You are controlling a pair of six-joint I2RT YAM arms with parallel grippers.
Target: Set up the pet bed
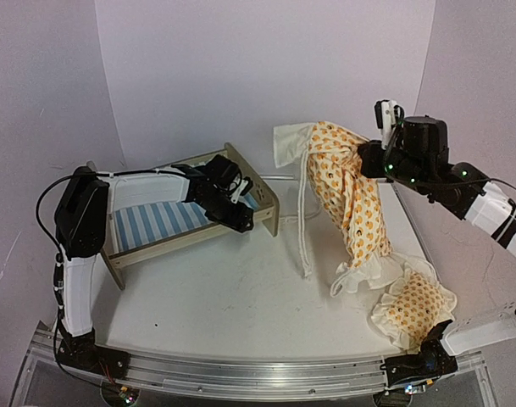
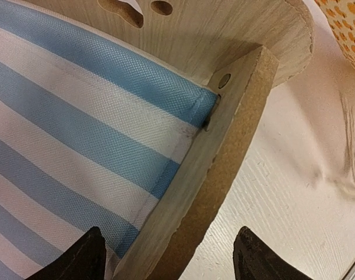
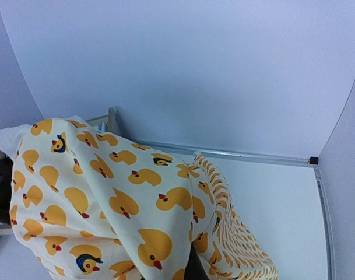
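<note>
The two dark fingertips [image 2: 84, 256] of the left claw [image 2: 171, 258] sit at the bottom of the left wrist view. They are spread wide and straddle the pale wooden side rail [image 2: 224, 146] of the pet bed [image 1: 169, 246]. One tip hangs over the blue-and-white striped mattress [image 2: 78, 116] and the other over the white worktop [image 1: 241, 305] outside the frame. Neither tip clearly presses on the wood. The rail meets the rounded end board [image 2: 224, 29] just ahead of them, and part of a paw-print cutout [image 2: 130, 9] shows at the top edge.

From above, the pet bed stands on the left half of the worktop, angled, with the mattress lying inside it. The left arm reaches over it to the end nearer the middle.

The right claw [image 1: 374, 159] is raised on the right side and clamped on the top of a duck-print quilt [image 1: 351, 195]. The quilt hangs down in a long fold, and its white ruffle rests on the worktop. It hides much of the right wrist view, so the fingers there cannot be made out. A small matching pillow [image 1: 414, 305] lies just beside the quilt's lower end, well apart from the pet bed.
</note>
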